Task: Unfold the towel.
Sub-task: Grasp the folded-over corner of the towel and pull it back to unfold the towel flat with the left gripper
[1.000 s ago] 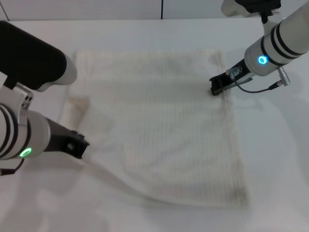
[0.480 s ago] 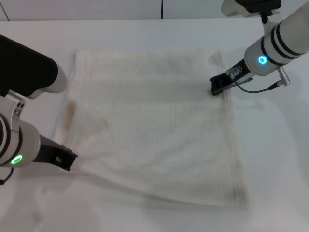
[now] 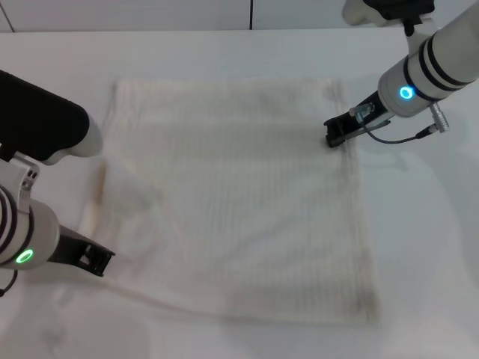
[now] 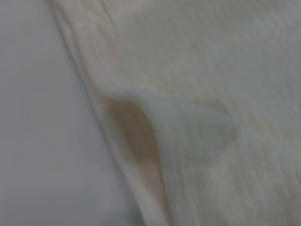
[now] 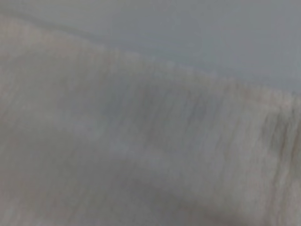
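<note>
Towel [image 3: 239, 202] lies spread nearly flat across the middle of the desk [image 3: 426, 247], ribbed stripes faintly visible, roughly square outline. Its left edge is still rumpled: a small fold with a tan shadowed pocket shows there, and the left wrist view has the same raised flap [image 4: 188, 127] close up beside bare desk. The front-left corner tapers into a thin drawn-out strip toward the left gripper [image 3: 93, 260], which sits low near the desk's front-left corner, just off the towel's corner; it's probably pinching fabric, but can't tell how wide its fingers stand. Right gripper [image 3: 334, 133] is down on the towel near its far-right corner, tip touching the cloth just inside the right edge; finger opening can't be told either. Right wrist view shows only towel surface [image 5: 141, 155] and a band of desk beyond its edge.
</note>
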`<state>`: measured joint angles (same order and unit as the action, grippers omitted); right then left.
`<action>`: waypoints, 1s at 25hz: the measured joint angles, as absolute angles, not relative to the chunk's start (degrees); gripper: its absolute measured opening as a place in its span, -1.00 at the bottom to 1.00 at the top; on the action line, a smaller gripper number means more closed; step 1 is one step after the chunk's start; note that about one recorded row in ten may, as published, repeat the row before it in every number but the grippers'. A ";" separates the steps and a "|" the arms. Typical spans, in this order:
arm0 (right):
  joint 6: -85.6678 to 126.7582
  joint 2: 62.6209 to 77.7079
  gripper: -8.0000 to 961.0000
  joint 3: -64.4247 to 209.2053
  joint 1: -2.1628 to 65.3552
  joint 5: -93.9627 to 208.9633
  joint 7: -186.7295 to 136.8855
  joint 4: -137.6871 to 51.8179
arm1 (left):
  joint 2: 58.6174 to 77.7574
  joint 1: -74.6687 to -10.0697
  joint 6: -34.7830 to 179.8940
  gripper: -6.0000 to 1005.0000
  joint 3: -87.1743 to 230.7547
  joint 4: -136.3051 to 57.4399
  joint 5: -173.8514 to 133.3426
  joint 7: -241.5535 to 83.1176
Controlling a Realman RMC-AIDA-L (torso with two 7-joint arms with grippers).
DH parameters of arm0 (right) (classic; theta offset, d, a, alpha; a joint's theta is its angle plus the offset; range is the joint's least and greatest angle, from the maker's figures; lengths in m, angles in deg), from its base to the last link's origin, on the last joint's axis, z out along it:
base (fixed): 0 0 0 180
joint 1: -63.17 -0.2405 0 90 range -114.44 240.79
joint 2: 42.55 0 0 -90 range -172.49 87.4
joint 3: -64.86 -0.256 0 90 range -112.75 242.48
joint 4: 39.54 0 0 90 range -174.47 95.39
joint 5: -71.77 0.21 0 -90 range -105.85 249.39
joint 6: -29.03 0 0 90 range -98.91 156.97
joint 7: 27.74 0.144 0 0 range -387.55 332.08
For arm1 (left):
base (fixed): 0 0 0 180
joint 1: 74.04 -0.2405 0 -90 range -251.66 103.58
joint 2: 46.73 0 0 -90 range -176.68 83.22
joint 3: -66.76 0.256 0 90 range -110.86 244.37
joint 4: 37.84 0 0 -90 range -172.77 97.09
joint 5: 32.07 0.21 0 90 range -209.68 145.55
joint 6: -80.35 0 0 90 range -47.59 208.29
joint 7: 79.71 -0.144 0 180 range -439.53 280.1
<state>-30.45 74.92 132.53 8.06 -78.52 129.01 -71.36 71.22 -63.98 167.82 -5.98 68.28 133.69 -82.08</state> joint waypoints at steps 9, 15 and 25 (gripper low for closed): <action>-30.48 74.96 -0.94 132.61 8.12 -78.53 128.92 -71.36 | 70.30 -63.70 168.39 -0.30 -6.61 68.44 133.80 -82.26; -30.47 75.12 -0.91 132.63 8.53 -79.12 128.81 -72.54 | 69.17 -63.90 167.94 -0.11 -9.62 69.39 133.80 -82.18; -32.35 76.29 -0.86 134.97 12.56 -79.36 129.11 -84.07 | 71.04 -63.18 159.23 -0.10 -12.93 68.44 133.70 -89.03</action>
<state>-32.35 76.29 134.97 12.56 -79.36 129.11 -84.07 71.04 -63.18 159.23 -12.93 68.44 133.70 -89.03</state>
